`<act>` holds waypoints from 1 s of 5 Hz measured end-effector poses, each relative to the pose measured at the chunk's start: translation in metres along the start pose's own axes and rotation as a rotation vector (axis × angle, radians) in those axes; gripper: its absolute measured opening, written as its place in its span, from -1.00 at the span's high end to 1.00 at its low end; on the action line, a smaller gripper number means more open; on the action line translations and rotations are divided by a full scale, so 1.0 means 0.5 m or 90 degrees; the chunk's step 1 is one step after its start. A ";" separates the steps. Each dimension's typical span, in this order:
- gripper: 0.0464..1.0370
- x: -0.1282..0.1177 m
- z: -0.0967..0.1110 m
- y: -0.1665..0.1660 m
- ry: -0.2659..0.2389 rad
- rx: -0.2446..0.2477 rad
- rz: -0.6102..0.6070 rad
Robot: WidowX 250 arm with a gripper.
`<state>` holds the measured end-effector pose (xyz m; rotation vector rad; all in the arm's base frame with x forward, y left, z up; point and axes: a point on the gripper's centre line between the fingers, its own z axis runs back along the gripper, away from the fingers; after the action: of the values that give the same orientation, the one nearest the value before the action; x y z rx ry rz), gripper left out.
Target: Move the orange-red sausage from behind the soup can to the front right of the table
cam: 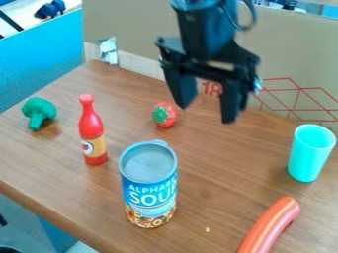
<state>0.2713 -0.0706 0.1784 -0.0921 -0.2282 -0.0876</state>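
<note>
Black two-finger gripper (206, 112), fingers apart, over wooden table (214, 173); nearest, toy tomato, possibly strawberry (170, 115), red with green top, on table beyond soup can (149, 190), upright; left of can in view, red sauce bottle (92, 131), upright; farther left, toy broccoli (39, 109); at right, turquoise cup (310, 155), upright, and toy sausage (271, 226), lying nearer camera.

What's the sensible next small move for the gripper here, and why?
Probably a small sideways shift toward the red toy with green leaves, before any lowering: the gripper is open and empty, and in this view that toy sits beside its fingers, not between them.
</note>
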 end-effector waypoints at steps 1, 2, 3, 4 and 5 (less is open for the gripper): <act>-0.93 0.063 0.005 0.091 0.024 0.045 -0.036; -0.93 0.107 -0.007 0.188 0.052 0.038 -0.037; -0.93 0.104 -0.048 0.260 0.077 0.018 -0.015; -0.93 0.097 -0.054 0.269 0.093 0.031 -0.027; -0.93 0.078 -0.069 0.253 0.127 0.030 -0.046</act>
<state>0.3290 0.0484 0.1436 -0.0271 -0.0338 -0.1628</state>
